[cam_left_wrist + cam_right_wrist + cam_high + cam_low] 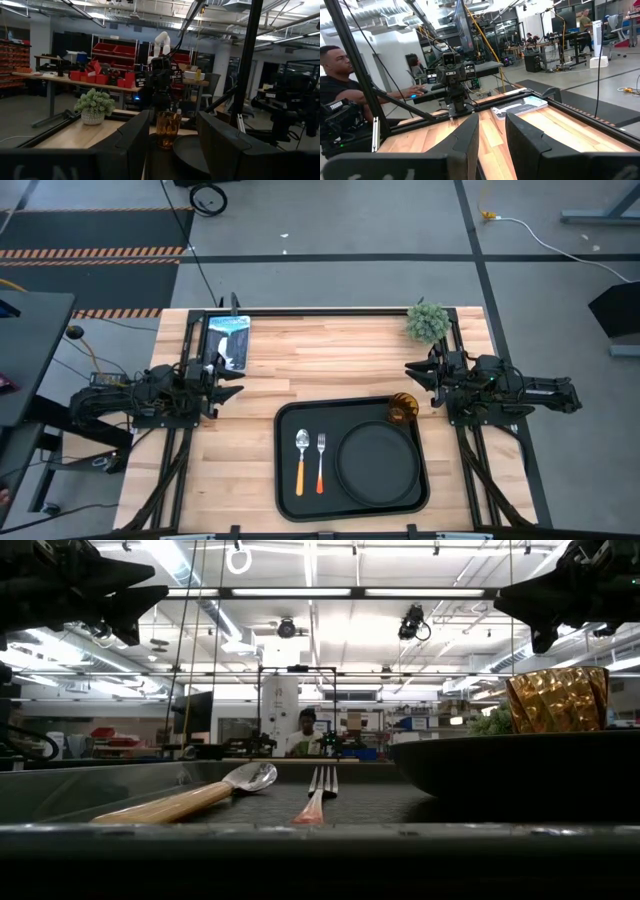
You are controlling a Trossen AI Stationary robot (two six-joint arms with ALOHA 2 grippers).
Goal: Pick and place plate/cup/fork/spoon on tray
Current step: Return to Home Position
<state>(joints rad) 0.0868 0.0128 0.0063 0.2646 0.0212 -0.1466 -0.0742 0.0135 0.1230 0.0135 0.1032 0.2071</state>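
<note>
Plate (377, 463), cup (403, 409), fork (321, 462) and spoon (302, 458) sit on tray (288, 480); left gripper (232, 379) and right gripper (415, 375) parted, empty, best kept clear.

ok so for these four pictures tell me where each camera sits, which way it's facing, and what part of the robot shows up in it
High view: overhead, looking straight down at the tray; both arms show, left gripper and right gripper at the table's sides.
Low view: at tabletop height, level across the spoon and fork; both arms hang at the top corners.
Left wrist view: on the left arm, facing the cup, past its own open fingers.
Right wrist view: on the right arm, facing across the table toward the left arm, past its own open fingers.
The cup shows in the high, low and left wrist views.
</note>
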